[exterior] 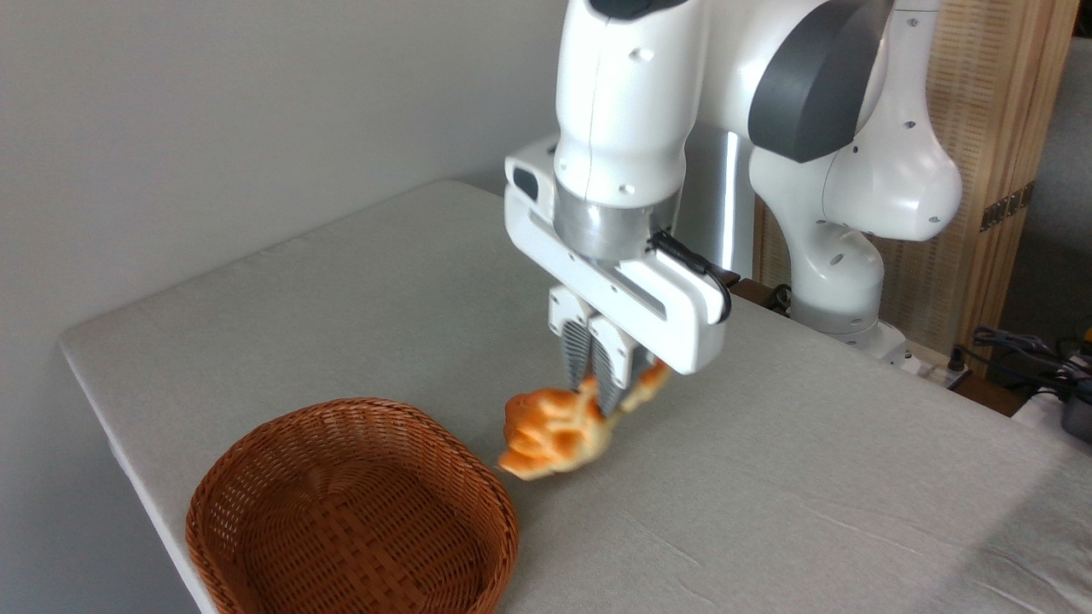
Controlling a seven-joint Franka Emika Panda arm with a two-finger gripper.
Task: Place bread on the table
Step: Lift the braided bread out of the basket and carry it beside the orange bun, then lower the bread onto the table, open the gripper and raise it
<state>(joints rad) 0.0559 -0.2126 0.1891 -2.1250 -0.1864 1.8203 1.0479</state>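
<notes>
You are seeing white robot hand squeezing long golden-brown braided bread near its middle, one end drooping, hanging just right of empty brown woven basket, over grey-beige cloth table, ready for lowering.

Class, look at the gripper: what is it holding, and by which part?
The gripper holds the bread, pinched near its middle, towards the upper end.

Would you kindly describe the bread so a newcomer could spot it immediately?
Start at the grey table and find the white arm's gripper above its middle. The bread is pinched there, just right of the wicker basket. It is the only golden-brown, braided, bumpy thing in sight.
</notes>
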